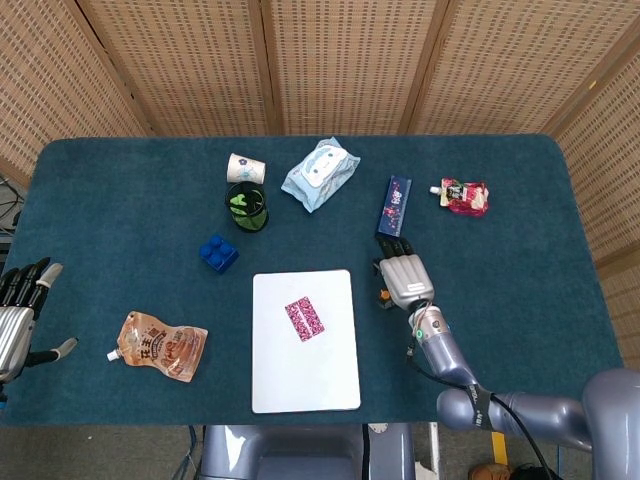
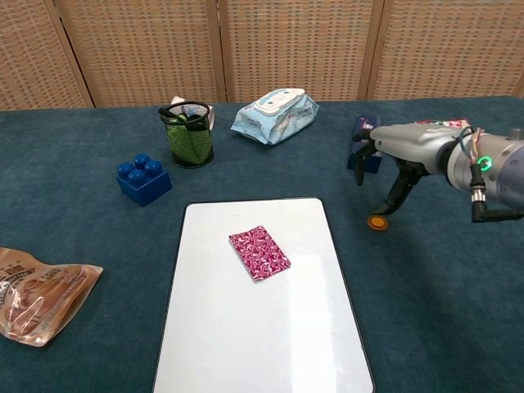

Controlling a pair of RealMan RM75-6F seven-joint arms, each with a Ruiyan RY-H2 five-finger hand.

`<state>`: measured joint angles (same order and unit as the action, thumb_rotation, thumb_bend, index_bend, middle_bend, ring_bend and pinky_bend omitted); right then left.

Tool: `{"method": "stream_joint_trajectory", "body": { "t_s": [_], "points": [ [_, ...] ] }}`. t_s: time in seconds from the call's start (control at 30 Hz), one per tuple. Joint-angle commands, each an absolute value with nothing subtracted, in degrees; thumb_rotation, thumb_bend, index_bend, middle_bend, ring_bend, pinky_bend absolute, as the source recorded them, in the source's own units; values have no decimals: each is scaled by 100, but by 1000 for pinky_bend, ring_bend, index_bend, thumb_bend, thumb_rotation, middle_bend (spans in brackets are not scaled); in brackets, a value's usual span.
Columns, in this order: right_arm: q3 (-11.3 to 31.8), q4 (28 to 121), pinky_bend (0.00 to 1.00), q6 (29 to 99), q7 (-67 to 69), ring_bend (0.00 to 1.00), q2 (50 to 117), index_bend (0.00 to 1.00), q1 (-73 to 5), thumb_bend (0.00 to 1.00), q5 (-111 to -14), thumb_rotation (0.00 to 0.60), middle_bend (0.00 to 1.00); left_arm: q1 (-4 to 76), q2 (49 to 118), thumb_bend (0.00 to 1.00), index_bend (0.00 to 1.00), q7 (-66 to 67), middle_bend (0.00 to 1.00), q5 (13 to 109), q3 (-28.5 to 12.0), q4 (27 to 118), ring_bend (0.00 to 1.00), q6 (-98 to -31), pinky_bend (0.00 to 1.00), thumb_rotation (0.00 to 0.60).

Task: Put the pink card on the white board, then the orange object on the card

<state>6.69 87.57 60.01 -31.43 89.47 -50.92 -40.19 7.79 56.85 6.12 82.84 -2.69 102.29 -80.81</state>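
Note:
The pink patterned card (image 1: 305,318) (image 2: 259,253) lies flat on the white board (image 1: 330,380) (image 2: 246,344), near its upper middle. The small orange disc (image 2: 377,222) (image 1: 383,295) sits on the blue cloth just right of the board. My right hand (image 1: 403,273) (image 2: 399,168) hovers over the disc, fingers spread and pointing down, one fingertip close to or touching it; it holds nothing. My left hand (image 1: 18,312) is at the far left table edge, open and empty, seen only in the head view.
A blue brick (image 2: 143,178), a mesh pen cup (image 2: 189,133), a paper cup (image 1: 245,168), a wipes pack (image 2: 274,115), a dark blue box (image 1: 393,207) and a red pouch (image 1: 464,196) line the back. An orange snack pouch (image 2: 41,296) lies at front left.

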Motion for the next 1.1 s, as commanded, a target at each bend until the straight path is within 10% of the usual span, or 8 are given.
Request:
{"method": "stream_joint_trajectory", "body": {
  "t_s": [0.03,1.1],
  "points": [
    [638,8579,0,5893,-3127,0,9073,401,-5037,260,-4081,600,0,779,5683,0,0,607,0,8287,-267,10224,0,-8081,0,600],
    [698,7681,0,5418,-3294,0,9495,401,-4868,260,-4088,600,0,798,5689,0,0,588,0,8256,-260,10215,0,-8044,0,600]
  ]
}}
